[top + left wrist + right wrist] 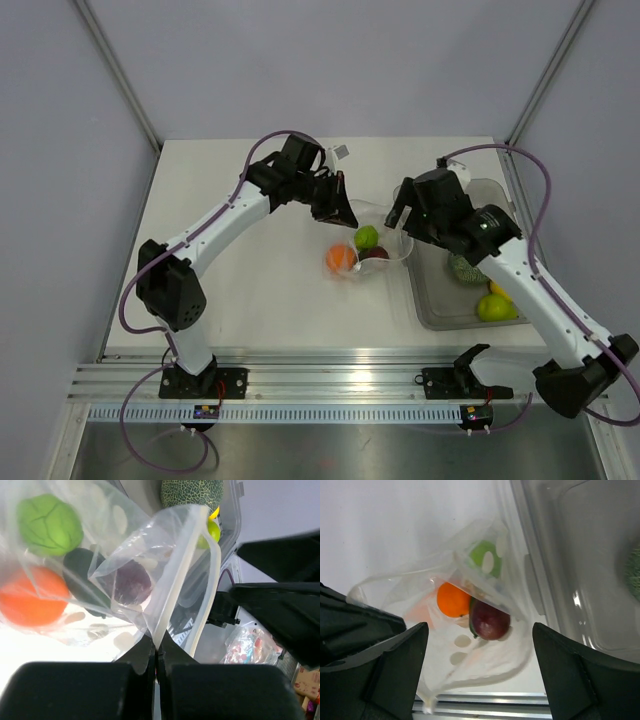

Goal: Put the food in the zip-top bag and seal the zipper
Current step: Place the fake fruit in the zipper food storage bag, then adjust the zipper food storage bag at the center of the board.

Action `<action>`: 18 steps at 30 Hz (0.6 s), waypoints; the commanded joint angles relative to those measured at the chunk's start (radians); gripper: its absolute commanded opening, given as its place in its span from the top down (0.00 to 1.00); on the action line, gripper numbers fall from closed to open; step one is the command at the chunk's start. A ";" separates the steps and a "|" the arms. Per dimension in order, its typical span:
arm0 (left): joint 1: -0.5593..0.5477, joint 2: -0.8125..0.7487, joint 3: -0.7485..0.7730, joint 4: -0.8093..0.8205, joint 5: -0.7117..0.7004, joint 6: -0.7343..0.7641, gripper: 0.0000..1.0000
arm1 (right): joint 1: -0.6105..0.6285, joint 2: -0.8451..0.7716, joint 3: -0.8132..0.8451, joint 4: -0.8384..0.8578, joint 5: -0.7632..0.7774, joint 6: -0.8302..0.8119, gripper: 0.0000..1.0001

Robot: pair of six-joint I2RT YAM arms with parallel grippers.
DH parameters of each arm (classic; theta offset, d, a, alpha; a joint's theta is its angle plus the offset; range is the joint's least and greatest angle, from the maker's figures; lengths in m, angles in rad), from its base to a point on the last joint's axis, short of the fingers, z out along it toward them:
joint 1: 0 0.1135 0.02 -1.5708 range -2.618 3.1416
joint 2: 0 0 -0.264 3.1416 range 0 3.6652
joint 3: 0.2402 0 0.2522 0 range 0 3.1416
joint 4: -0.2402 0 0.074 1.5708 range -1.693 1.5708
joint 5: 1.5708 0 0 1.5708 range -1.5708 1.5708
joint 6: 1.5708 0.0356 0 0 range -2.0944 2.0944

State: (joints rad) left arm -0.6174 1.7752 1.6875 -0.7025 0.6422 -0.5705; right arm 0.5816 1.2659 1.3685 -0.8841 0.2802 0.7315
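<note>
Left end effector [156,651] clamps the zip-top bag [165,545] rim, right end effector [477,630] gapes above, melon [192,492] half cropped.

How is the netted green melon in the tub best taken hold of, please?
Probably from above, with the right gripper closing across the widest middle of the melon: it is round, and the walls of the tub block a sideways approach.

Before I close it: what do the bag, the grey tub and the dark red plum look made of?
The zip-top bag: thin soft clear plastic film, white dots; it creases and is see-through. The tub: stiffer translucent grey plastic, moulded rim, glare spots. The plum: likely hard plastic, glossy with a highlight; not certain.
</note>
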 commanded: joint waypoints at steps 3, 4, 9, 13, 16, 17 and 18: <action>0.021 -0.066 -0.011 0.078 0.051 -0.023 1.00 | 0.003 -0.080 -0.069 -0.173 0.152 0.048 0.08; 0.022 -0.066 -0.011 0.077 0.051 -0.020 1.00 | 0.003 -0.082 -0.087 -0.167 0.133 0.052 0.08; 0.021 -0.066 -0.018 0.077 0.053 -0.020 1.00 | 0.003 -0.071 -0.200 -0.024 -0.045 0.052 0.21; 0.022 -0.074 0.006 0.023 0.008 0.010 1.00 | 0.001 -0.010 -0.188 0.079 -0.131 0.040 0.54; 0.019 -0.069 0.158 -0.193 -0.166 0.160 1.00 | 0.001 0.018 -0.075 0.033 -0.079 0.013 0.92; 0.010 -0.066 0.217 -0.263 -0.259 0.202 1.00 | 0.001 0.020 -0.040 0.021 -0.064 0.000 0.95; 0.011 -0.069 0.256 -0.316 -0.401 0.234 1.00 | 0.001 0.020 -0.005 0.010 -0.024 -0.007 1.00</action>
State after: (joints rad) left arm -0.6014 1.7687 1.7634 -0.8543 0.5144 -0.4873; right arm 0.5812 1.3014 1.2236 -0.9058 0.2016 0.7563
